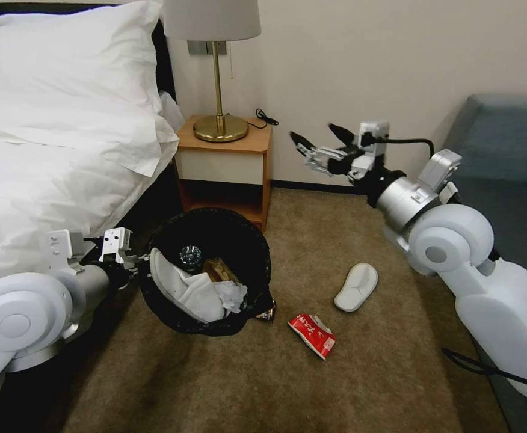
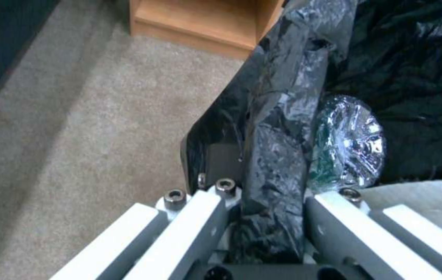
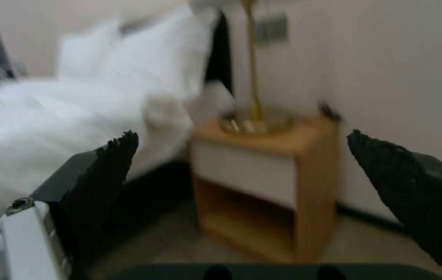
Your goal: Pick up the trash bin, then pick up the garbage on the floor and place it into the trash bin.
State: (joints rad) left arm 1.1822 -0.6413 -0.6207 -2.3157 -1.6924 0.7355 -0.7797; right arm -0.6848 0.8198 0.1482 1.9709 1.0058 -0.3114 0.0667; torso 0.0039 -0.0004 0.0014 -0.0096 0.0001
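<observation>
Left gripper (image 1: 132,260) holds the trash bin (image 1: 206,270) by its rim; right gripper (image 1: 317,139) raised, holding nothing.

Bin tilted, mouth toward the camera, beside the bed (image 1: 53,156) and in front of the nightstand (image 1: 224,165). Left fingers (image 2: 189,229) clamp the bag-lined rim, one outside the wall, one inside. In the bin: a white slipper (image 1: 182,288), crumpled tissue (image 1: 230,296), a shiny wrapped item (image 1: 189,255). On the floor (image 1: 348,373): a second white slipper (image 1: 357,287), a red packet (image 1: 313,335) near the bin, a small wrapper (image 1: 267,312) touching the bin's lower edge. Right fingers (image 3: 102,171) spread wide in the air, pointing toward the nightstand and lamp (image 1: 216,72).
</observation>
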